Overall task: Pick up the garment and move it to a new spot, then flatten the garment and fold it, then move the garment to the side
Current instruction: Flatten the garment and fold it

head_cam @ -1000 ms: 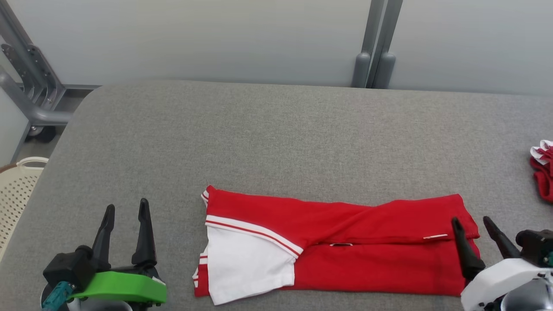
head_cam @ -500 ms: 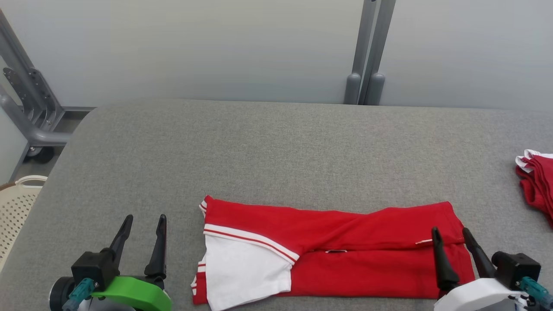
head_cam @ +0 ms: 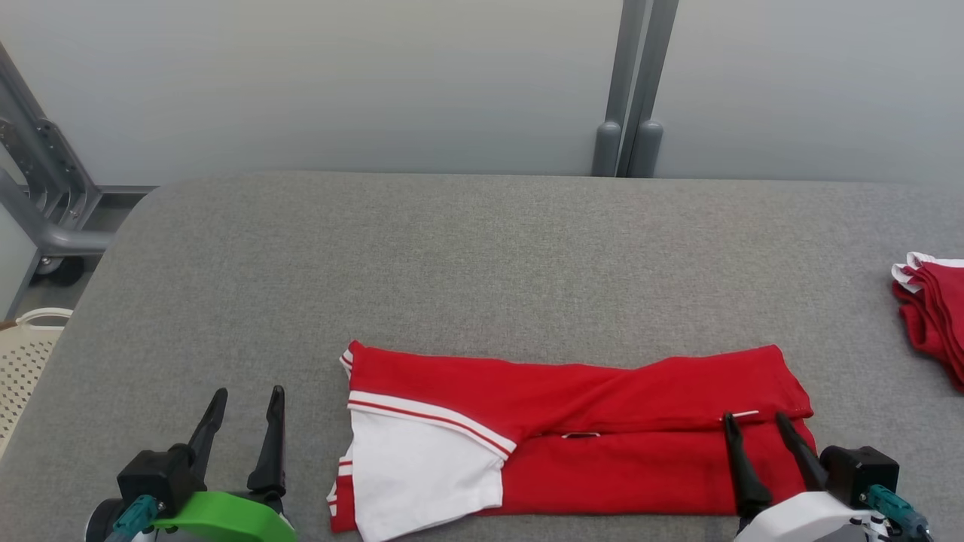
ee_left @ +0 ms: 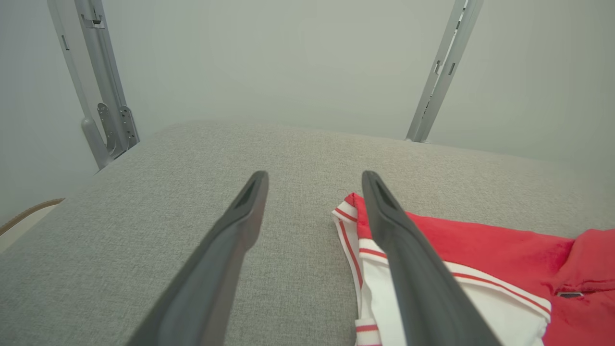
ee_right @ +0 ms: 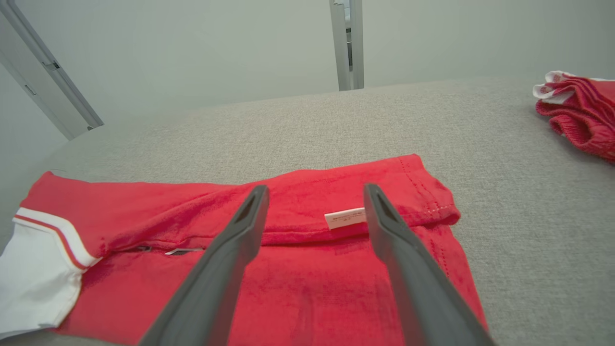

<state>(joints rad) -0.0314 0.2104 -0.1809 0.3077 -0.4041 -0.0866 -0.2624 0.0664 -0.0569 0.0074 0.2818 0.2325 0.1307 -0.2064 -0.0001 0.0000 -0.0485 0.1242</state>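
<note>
The garment point(head_cam: 602, 391) lies lengthwise between both tools — right tool point(head_cam: 754, 416) over its hem end, left tool point(head_cam: 249, 391) near its sleeve end — both spread, empty.

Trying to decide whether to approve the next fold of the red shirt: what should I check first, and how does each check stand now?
1. Left gripper open and empty: ok.
2. Right gripper open and empty: ok.
3. Red shirt folded into a flat band on the table: ok, though the upper flap ripples mid-length.
4. Left gripper over the shirt's sleeve end: not ok; it stands over bare table beside it.
5. Right fingertips touching the cloth: not ok; they are over the hem end, near the white label.
6. Other red pile apart from the shirt: ok, at the table's right edge.
</note>
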